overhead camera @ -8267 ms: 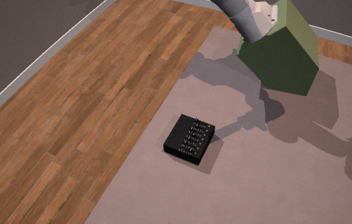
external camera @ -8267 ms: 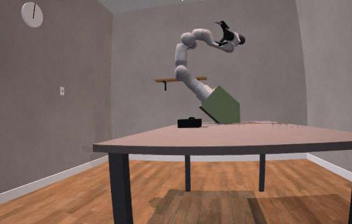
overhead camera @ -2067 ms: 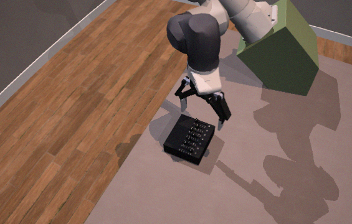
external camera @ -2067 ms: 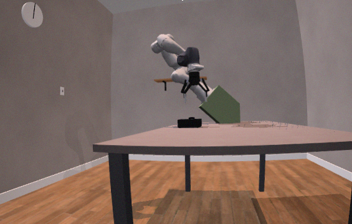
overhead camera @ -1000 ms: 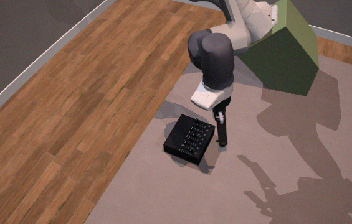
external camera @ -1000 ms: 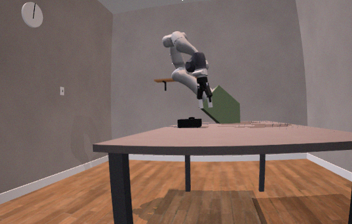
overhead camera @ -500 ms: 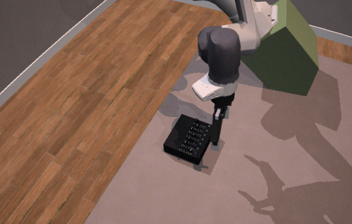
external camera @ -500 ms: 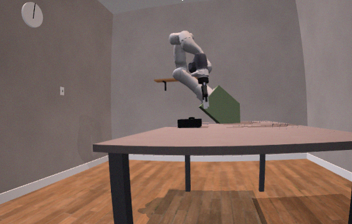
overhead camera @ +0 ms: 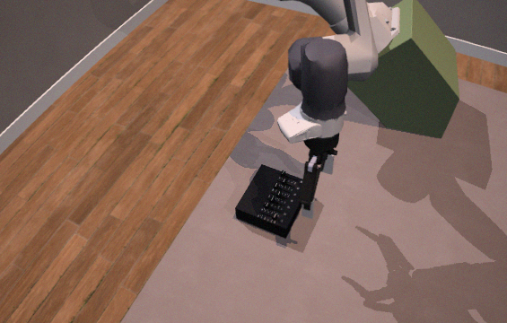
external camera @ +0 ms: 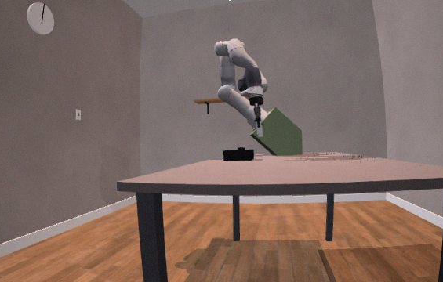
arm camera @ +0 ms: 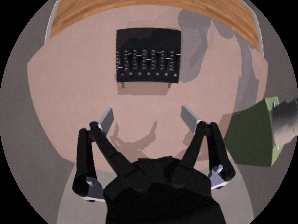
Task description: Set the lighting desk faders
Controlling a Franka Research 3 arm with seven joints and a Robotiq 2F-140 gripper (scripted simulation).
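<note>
The lighting desk (overhead camera: pixel 268 198) is a small black box with a row of several faders. It stands on the grey table near the table's left edge. It also shows in the exterior view (external camera: pixel 238 154) and in the wrist view (arm camera: pixel 148 56). The fader levels are too small to read. My gripper (overhead camera: pixel 310 188) hangs well above the table, beside the desk's right side in the top view. In the wrist view the gripper (arm camera: pixel 149 119) is open and empty, with the desk ahead of the fingertips. It touches nothing.
A large green block (overhead camera: pixel 407 81) stands tilted at the back of the table, by the arm's base. The table's left edge (overhead camera: pixel 199 188) runs close to the desk, with wooden floor beyond.
</note>
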